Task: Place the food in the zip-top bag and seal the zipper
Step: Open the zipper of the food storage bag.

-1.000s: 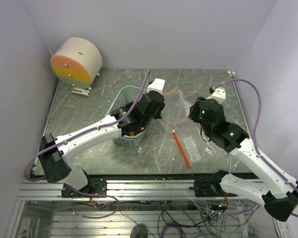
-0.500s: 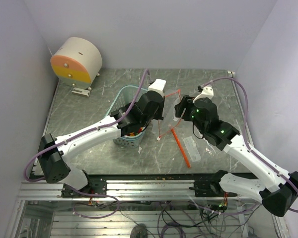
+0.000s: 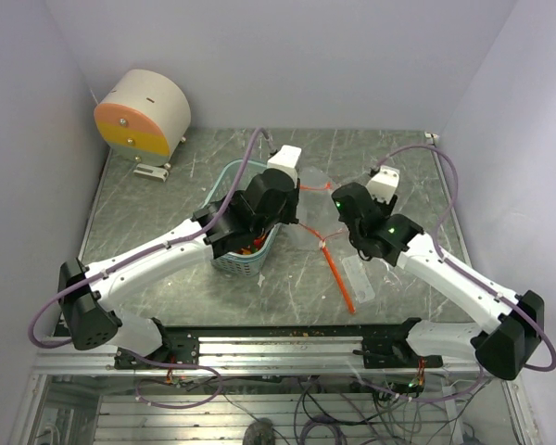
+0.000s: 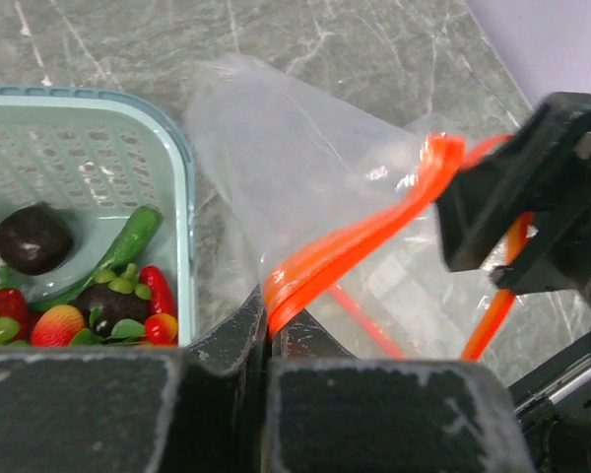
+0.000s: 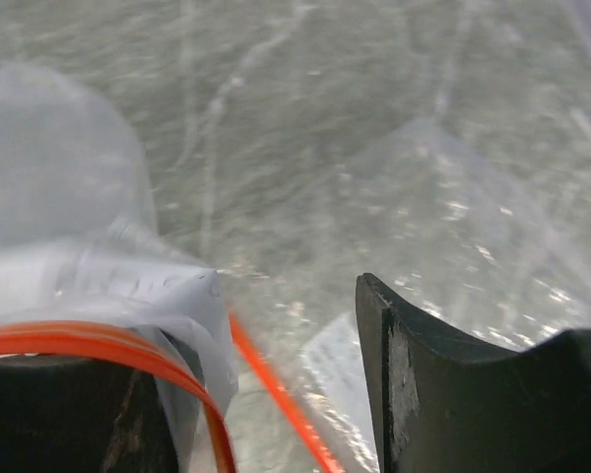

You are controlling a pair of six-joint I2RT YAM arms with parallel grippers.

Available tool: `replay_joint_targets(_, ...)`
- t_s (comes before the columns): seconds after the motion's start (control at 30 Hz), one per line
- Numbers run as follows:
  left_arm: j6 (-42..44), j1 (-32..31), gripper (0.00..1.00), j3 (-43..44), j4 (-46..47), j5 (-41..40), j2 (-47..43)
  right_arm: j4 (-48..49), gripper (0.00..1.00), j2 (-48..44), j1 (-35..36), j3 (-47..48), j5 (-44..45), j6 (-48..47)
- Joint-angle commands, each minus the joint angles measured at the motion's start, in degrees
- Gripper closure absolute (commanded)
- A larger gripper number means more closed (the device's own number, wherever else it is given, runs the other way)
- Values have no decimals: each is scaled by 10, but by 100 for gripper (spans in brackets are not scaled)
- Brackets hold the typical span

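The clear zip-top bag (image 3: 317, 197) hangs between the two grippers, its film (image 4: 305, 148) spreading above the table. My left gripper (image 4: 268, 320) is shut on the orange-red zipper (image 4: 355, 241) at the bag's mouth, right beside the basket. My right gripper (image 5: 276, 335) is open; the zipper (image 5: 79, 345) and a fold of the bag (image 5: 59, 177) drape over its left finger, and its right finger (image 5: 394, 374) stands free. A separate orange strip lies on the table. The food (image 4: 108, 305) lies in the light-blue basket (image 4: 182, 177).
A round white and orange device (image 3: 144, 113) stands at the back left corner. The basket (image 3: 224, 181) sits under the left arm. A small white label (image 3: 359, 276) lies on the grey table next to the orange strip. Walls close in the back and both sides.
My right gripper has gone from nearly shut to open and moved down. The bag mouth, earlier stretched wide between them, has gone slack. The left gripper has stayed shut.
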Motion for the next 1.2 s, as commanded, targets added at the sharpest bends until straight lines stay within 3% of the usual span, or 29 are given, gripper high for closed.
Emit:
replay_joint_targets(0.0,18,1,93,0,-54,-76,-22,-195,44,-17,1,14,158,108)
replay_joint_targets(0.07,22,1,93,4,-70,-101,-20,-192,45,-44,1,4,147,92)
replay_joint_targets(0.13,23,2,93,6,-77,-110,-20,-119,44,-75,1,-12,91,19)
replay_joint_targets(0.23,23,2,93,8,-72,-102,-19,33,43,-132,1,-48,-101,-121)
replay_joint_targets(0.3,22,2,93,9,-64,-94,-20,93,41,-157,1,-50,-225,-166)
replay_joint_targets(0.43,21,2,93,11,-42,-72,-21,139,40,-160,1,-27,-355,-202)
replay_joint_targets(0.67,25,2,93,28,-35,-49,-3,177,33,-156,1,-5,-394,-210)
replay_joint_targets(0.87,34,2,93,4,-16,-58,-27,173,33,-183,2,21,-333,-197)
replay_joint_targets(1.07,52,2,93,29,-56,-88,-57,201,8,-229,1,34,-361,-193)
replay_joint_targets(1.17,58,2,93,36,-67,-92,-68,219,4,-237,1,43,-420,-192)
